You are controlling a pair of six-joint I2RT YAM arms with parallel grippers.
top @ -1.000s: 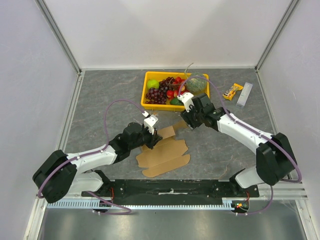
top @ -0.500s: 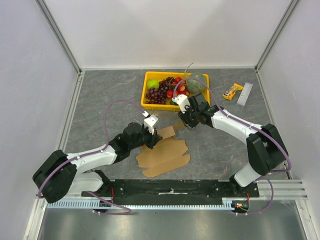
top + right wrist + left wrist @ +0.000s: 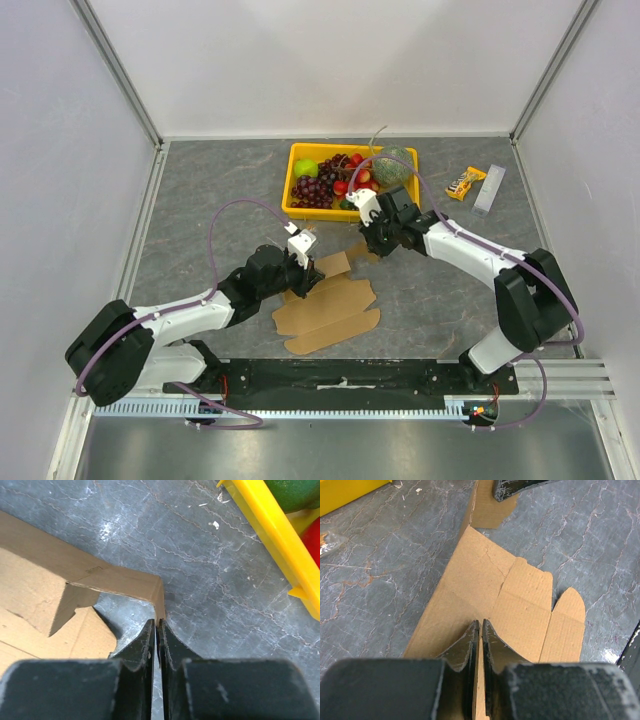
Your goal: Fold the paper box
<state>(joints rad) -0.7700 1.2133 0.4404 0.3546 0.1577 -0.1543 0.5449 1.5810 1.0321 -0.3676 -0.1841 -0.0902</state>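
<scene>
Both my claws clench the paper box (image 3: 328,308), mostly flat on the table (image 3: 200,190): left claw (image 3: 480,630) on one edge, right claw (image 3: 156,627) on a raised flap. Folding looks barely begun.

Bright, even, diffuse light from overhead. Top view sharp, no hard shadows. Wrist views: fingers (image 3: 465,650) dark and blurred at frame bottom. Soft shadow under paper box (image 3: 120,582) flap. Small glare spot on table (image 3: 610,654), lower right.

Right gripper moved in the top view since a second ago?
Yes. The right gripper shifted slightly left relative to the yellow tray, onto the paper box flap.
</scene>
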